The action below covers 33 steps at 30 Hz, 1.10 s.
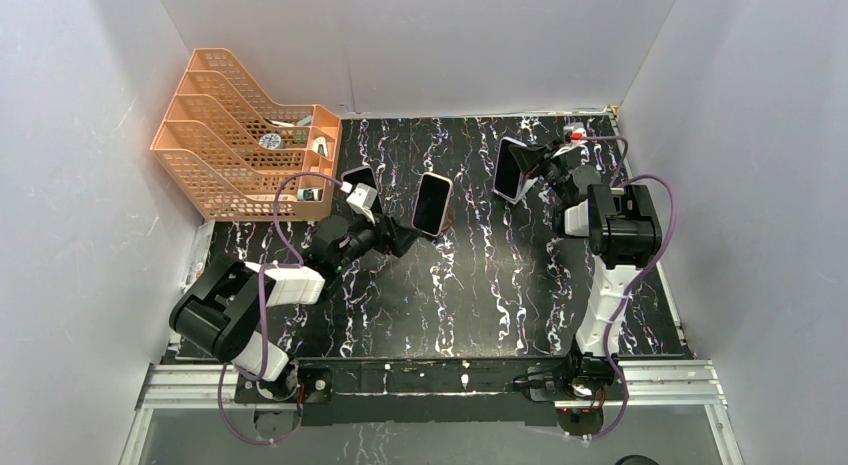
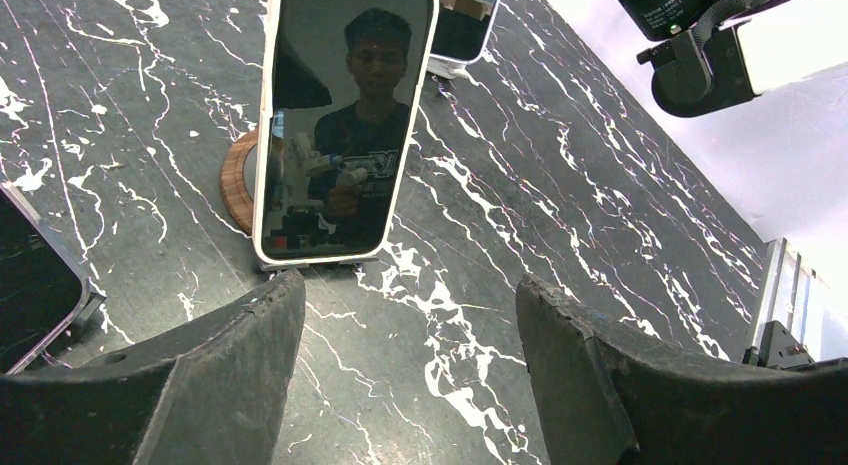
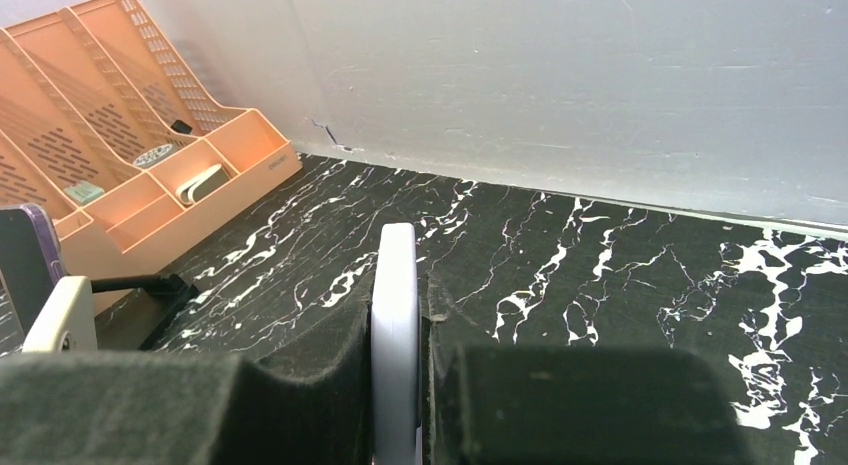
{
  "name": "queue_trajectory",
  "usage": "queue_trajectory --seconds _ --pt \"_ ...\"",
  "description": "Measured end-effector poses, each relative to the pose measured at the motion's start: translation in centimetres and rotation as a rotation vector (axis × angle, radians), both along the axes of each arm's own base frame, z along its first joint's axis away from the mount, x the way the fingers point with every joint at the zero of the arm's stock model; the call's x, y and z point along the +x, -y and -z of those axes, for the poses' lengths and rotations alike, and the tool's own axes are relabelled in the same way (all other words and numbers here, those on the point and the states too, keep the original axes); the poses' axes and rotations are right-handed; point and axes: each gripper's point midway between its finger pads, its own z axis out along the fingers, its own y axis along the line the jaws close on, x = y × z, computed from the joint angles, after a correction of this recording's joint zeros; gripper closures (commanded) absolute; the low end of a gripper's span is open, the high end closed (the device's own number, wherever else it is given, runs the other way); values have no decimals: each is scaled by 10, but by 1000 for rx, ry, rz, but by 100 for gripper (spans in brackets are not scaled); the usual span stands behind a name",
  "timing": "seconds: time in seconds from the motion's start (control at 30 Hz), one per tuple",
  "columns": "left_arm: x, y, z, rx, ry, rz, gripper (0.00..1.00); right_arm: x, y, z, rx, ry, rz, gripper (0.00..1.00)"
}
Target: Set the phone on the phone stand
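One phone [image 2: 340, 125] is already standing upright on its wooden-based stand [image 2: 238, 180] just ahead of the left claw [image 2: 405, 295], whose fingers are resting apart and empty, while the right claw [image 1: 540, 165] is clamping a second phone [image 3: 396, 275] edge-on, already seated on its own stand.

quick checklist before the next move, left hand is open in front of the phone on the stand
1. left hand open, not touching the standing phone: ok
2. standing phone propped on the wooden stand: ok
3. room to pull back, with the dark phone close beside that hand: cannot tell
4. right hand shut on the held phone: ok
5. stand under the held phone: ok
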Motion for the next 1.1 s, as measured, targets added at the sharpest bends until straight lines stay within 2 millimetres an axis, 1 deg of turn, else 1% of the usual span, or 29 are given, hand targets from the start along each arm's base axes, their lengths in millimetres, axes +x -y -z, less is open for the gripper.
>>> queue_trajectory --seconds 0.2,0.23,0.37,0.47,0.53,0.67,0.87,1.0,1.1 --pt "0 0 0 0 0 1 27 -7 1 0 -17 12 9 82" --pt "0 0 0 0 0 2 27 -8 1 0 -19 13 12 80" --pt "-1 0 0 0 -1 4 27 -10 2 1 -26 17 17 68" --pt "-1 1 0 -1 0 7 27 -11 3 4 -31 10 18 66" --pt "-1 1 0 -1 -1 8 26 -11 5 6 -33 -2 21 63" --pt "-2 1 2 2 -6 12 27 -10 9 8 -33 -12 17 62" --pt "-2 2 4 4 -11 15 27 -4 14 0 -30 5 8 62" --pt "-3 2 5 5 -12 19 27 -5 15 -1 -24 0 4 62" --pt "-3 2 6 6 -14 20 27 -5 16 0 -23 -2 4 57"
